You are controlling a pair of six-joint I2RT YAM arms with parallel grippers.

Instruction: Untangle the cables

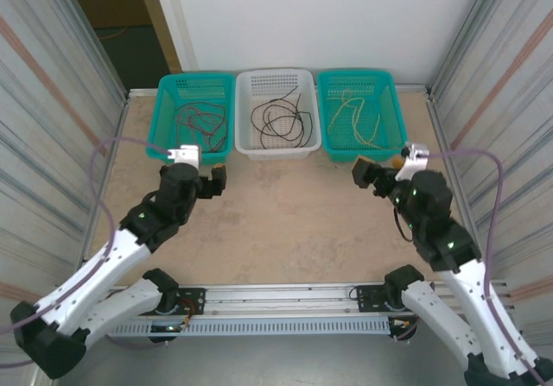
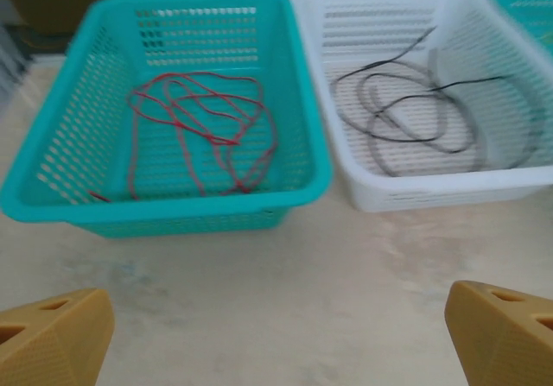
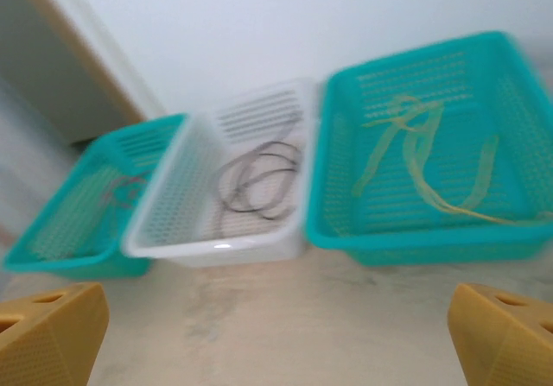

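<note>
The cables lie apart, one to a basket, along the back of the table. A red cable is looped in the left teal basket. The white basket holds a black cable. In the right teal basket rests a yellow cable. My left gripper hovers open just in front of the left basket, nothing between its fingers. Near the right basket's front, my right gripper stands open and holds nothing.
Tan tabletop stretches between the arms and the baskets. Ribbed metal walls close in both sides. A metal rail with the arm bases runs along the near edge. Purple-grey arm cables arc beside each arm.
</note>
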